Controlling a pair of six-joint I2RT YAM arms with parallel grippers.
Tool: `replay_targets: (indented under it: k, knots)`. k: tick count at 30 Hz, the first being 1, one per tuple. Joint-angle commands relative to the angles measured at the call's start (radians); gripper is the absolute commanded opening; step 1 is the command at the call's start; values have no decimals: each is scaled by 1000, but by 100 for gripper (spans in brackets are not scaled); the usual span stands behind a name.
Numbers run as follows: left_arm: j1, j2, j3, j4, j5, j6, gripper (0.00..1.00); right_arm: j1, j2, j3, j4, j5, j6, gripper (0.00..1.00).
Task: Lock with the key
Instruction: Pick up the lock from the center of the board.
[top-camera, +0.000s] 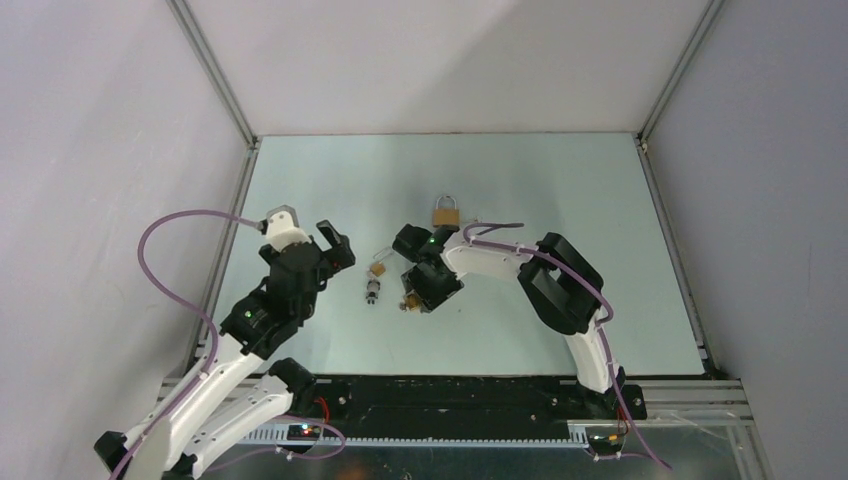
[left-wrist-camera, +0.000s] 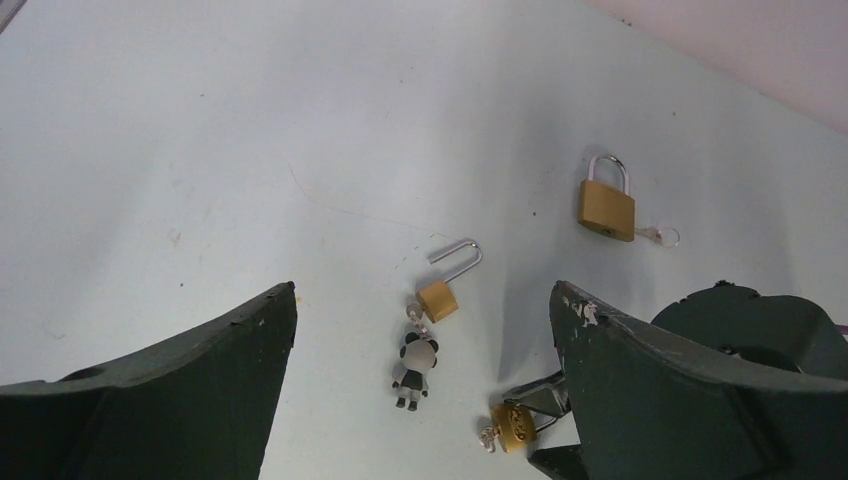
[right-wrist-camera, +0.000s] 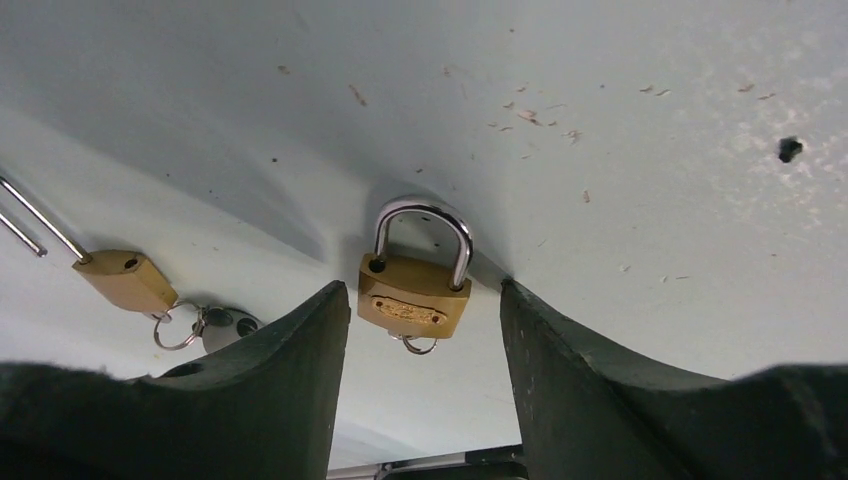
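Note:
A brass padlock with its shackle down lies on the table between the fingers of my right gripper. The left finger is at the lock's body, and a gap remains at the right finger. The gripper is open. The ring of a key sticks out under the lock. A second padlock, its shackle swung open, lies ahead of my open left gripper, with a panda key fob on its key. A third padlock, shackle closed and key in it, lies farther off.
In the top view my left gripper hovers left of the panda lock, and my right gripper is low, just right of it. The far padlock lies behind the right wrist. Grey walls close in the pale table.

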Motion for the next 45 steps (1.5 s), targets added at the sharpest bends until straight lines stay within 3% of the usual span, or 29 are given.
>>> replay_targets:
  k: [1,4,7,9,12,20,27,39,43,45]
  knots:
    - [11,-20,-16,1,-40,16,100,17,19,27,-86,58,64,59]
    - [12,-24,-19,-1,-31,15,100,26,16,25,-83,75,77,51]
    - [12,-31,-23,-3,-15,13,100,29,12,16,-56,79,72,36]
    - [13,-36,-28,-6,-10,14,100,30,6,14,-43,87,69,32]
    - [12,-50,-35,-13,-6,16,100,30,0,11,-36,103,70,33]
    - [15,-93,-38,-39,-37,37,100,31,23,45,-64,108,38,54]
    - [15,-142,-1,-67,-108,62,100,50,89,132,-126,116,-3,61]
    - [16,-241,20,-110,-151,61,100,56,160,224,-260,114,51,58]
    - [14,-272,27,-124,-151,66,100,48,201,294,-322,101,54,53]
    - [14,-285,31,-132,-149,68,100,46,212,315,-334,103,57,45]
